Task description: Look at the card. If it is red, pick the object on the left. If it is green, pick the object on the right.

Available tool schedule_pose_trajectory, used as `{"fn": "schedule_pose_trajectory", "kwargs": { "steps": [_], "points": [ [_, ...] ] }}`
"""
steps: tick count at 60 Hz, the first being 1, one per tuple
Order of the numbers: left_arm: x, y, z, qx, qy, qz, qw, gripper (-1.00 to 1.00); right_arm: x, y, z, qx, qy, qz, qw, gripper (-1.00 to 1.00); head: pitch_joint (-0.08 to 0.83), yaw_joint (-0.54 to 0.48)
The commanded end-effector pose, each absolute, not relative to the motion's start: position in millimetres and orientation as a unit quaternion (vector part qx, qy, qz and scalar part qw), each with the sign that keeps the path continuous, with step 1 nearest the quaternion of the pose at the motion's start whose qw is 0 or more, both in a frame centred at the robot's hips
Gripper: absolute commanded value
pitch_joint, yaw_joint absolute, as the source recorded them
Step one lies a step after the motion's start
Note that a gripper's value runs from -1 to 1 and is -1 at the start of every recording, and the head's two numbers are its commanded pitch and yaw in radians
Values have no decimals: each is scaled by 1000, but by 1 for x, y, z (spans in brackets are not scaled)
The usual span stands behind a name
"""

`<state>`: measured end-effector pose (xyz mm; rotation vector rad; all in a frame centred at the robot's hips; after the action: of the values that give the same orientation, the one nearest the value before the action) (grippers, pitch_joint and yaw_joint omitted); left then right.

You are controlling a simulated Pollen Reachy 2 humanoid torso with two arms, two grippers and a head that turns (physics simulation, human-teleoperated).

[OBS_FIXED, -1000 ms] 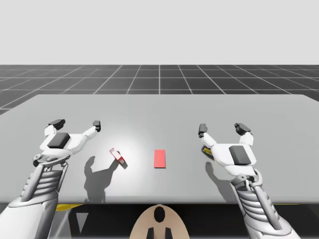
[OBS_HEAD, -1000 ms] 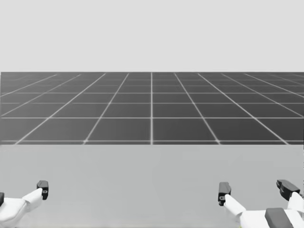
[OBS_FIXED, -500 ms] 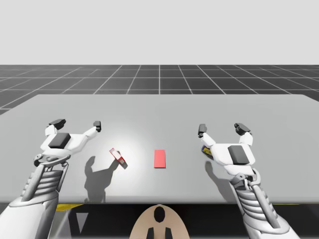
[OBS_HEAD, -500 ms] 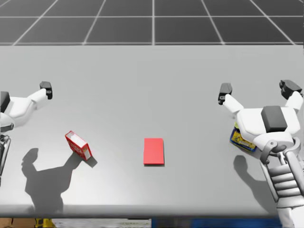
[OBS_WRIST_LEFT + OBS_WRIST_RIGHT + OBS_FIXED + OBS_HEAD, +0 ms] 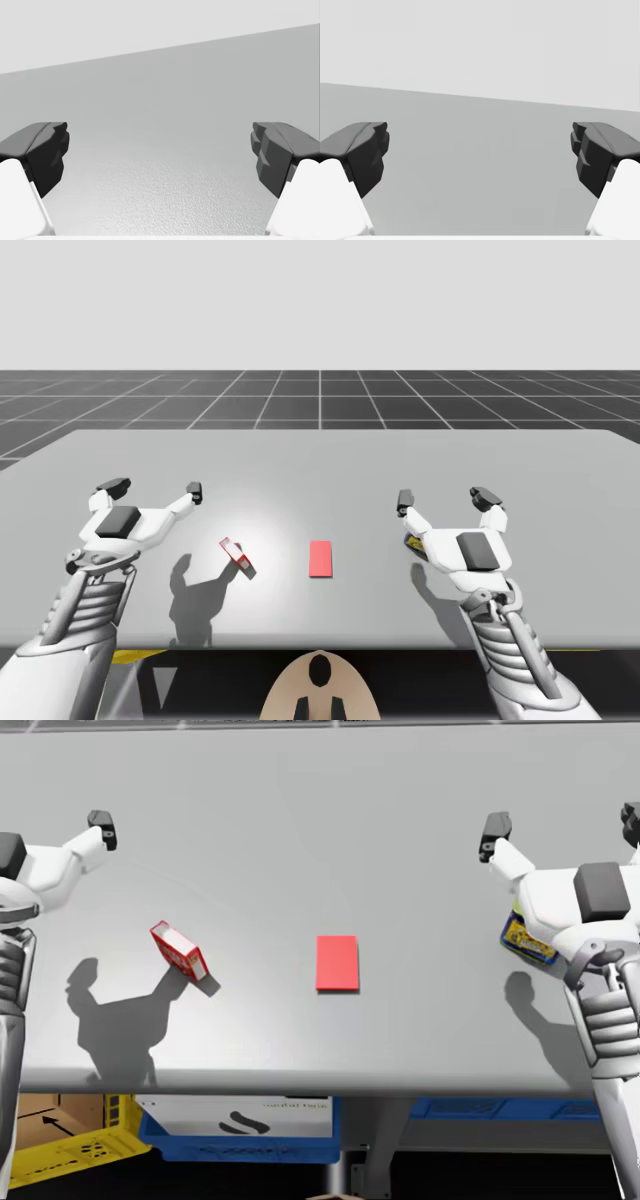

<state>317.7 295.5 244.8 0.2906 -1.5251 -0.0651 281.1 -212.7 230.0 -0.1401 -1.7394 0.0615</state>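
Grey table point(image 5: 320, 455) spans the scene, dark grid floor behind it. The robot's left arm point(image 5: 85, 605) comes in over the near edge on the left and the right arm point(image 5: 505, 635) on the right. Both hands are above the tabletop and cast shadows on it.

The head view shows storage under the table: a blue bin point(image 5: 240, 1145) with a white box point(image 5: 235, 1113) in it, a yellow crate point(image 5: 70, 1145) beside that, and a cardboard box point(image 5: 40, 1105) behind the crate.

Left gripper point(image 5: 154, 488): jaws spread wide, nothing between them. Its wrist view has bare tabletop ahead between the dark fingertips point(image 5: 47, 155).

Right gripper point(image 5: 445, 499): also spread wide, holding nothing, with bare tabletop ahead in its wrist view. A yellow-and-blue packet point(image 5: 528, 938) lies on the table under that hand, mostly covered by it. Can't tell whether they touch.

Red box point(image 5: 237, 557): small and tipped at an angle, resting on the table left of centre. It is well apart from the left gripper, nearer the front edge than the fingertips, with the left arm's shadow beside it.

Red card point(image 5: 320, 558): lies flat at table centre, to the right of the red box and clear of it. It sits between the box and the packet, and neither gripper is touching it.
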Motion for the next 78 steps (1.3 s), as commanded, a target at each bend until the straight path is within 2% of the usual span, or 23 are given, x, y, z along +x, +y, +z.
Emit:
{"fn": "schedule_pose_trajectory", "kwargs": {
  "steps": [1, 13, 25, 35, 46, 49, 52, 63, 69, 72, 78],
  "points": [
    [317, 295, 245, 131, -689, -29, 713, -1000, 280, -209, 230, -55, -763, 22, 643, -1000, 752, 66],
    [318, 294, 244, 132, -687, -31, 714, -1000, 280, -209, 229, -54, -763, 25, 643, -1000, 744, 214],
    [318, 294, 243, 132, -687, -31, 714, -1000, 279, -207, 228, -57, -763, 27, 643, -1000, 734, 314],
    [318, 294, 243, 129, -687, -30, 714, -1000, 280, -206, 227, -55, -762, 27, 645, -1000, 735, 331],
    [307, 286, 248, 88, -686, -40, 721, -1000, 280, -206, 224, -57, -760, 26, 647, -1000, 735, 323],
    [301, 284, 249, 68, -688, -37, 722, -1000, 282, -207, 220, -58, -758, 24, 649, -1000, 731, 322],
    [289, 282, 252, 21, -679, -29, 734, -1000, 284, -208, 217, -57, -755, 24, 653, -1000, 729, 319],
    [242, 285, 249, -59, -641, -119, 756, -1000, 286, -208, 214, -54, -752, 26, 656, -1000, 731, 321],
    [214, 289, 236, -96, -614, -154, 768, -1000, 287, -209, 214, -53, -753, 23, 656, -1000, 730, 325],
    [202, 291, 226, -98, -598, -175, 776, -1000, 287, -209, 214, -53, -753, 23, 656, -1000, 730, 326],
    [189, 295, 206, -112, -575, -210, 783, -1000, 287, -209, 214, -53, -753, 24, 656, -1000, 729, 329]
  ]
}}
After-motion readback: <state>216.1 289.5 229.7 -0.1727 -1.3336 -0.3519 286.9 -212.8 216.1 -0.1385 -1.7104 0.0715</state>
